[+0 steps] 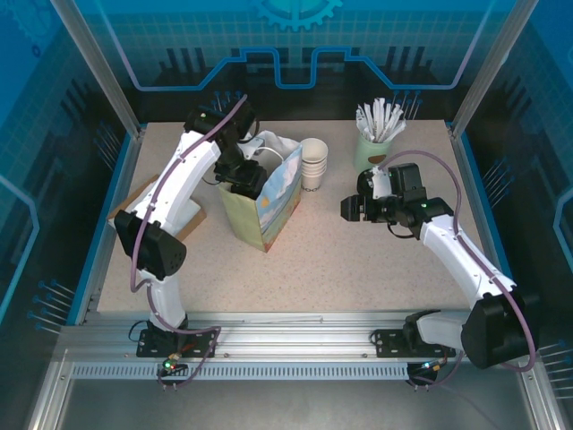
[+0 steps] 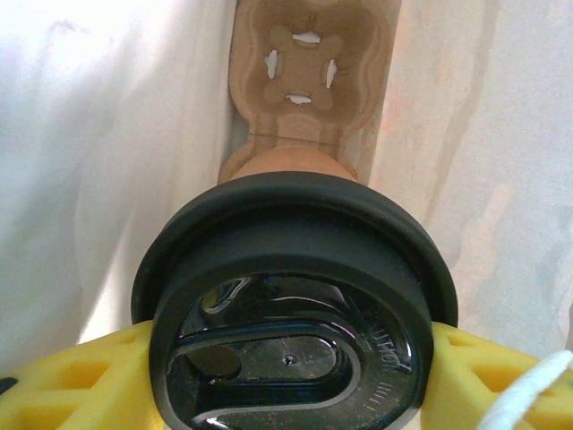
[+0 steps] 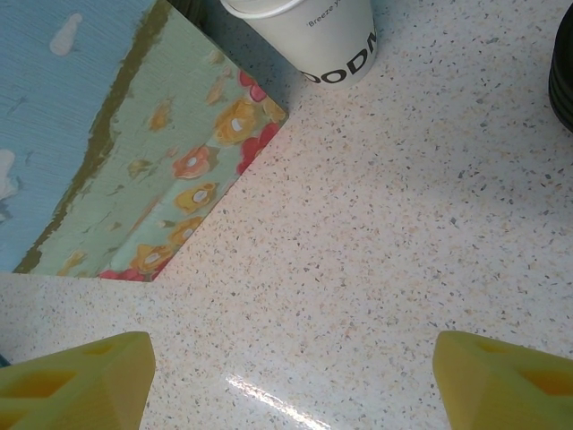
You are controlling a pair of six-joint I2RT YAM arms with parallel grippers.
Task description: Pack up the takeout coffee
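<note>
The takeout coffee, a brown cup (image 2: 288, 167) under a black lid (image 2: 295, 296), hangs inside the flowered paper bag (image 1: 269, 210). My left gripper (image 2: 295, 381) is shut on it, with yellow fingers (image 2: 81, 385) pressed against both sides of the lid. Below it at the bag's bottom lies a brown cardboard cup carrier (image 2: 309, 63) with one bare slot. Whether the cup rests in the carrier I cannot tell. In the top view the left gripper (image 1: 243, 179) reaches into the bag's mouth. My right gripper (image 3: 291, 376) is open over bare table, to the right of the bag (image 3: 134, 152).
A stack of white paper cups (image 1: 313, 163) stands just right of the bag, and it also shows in the right wrist view (image 3: 322, 36). A green cup of white sticks (image 1: 374, 148) is at the back right. Flat cardboard (image 1: 134, 202) lies at the left edge.
</note>
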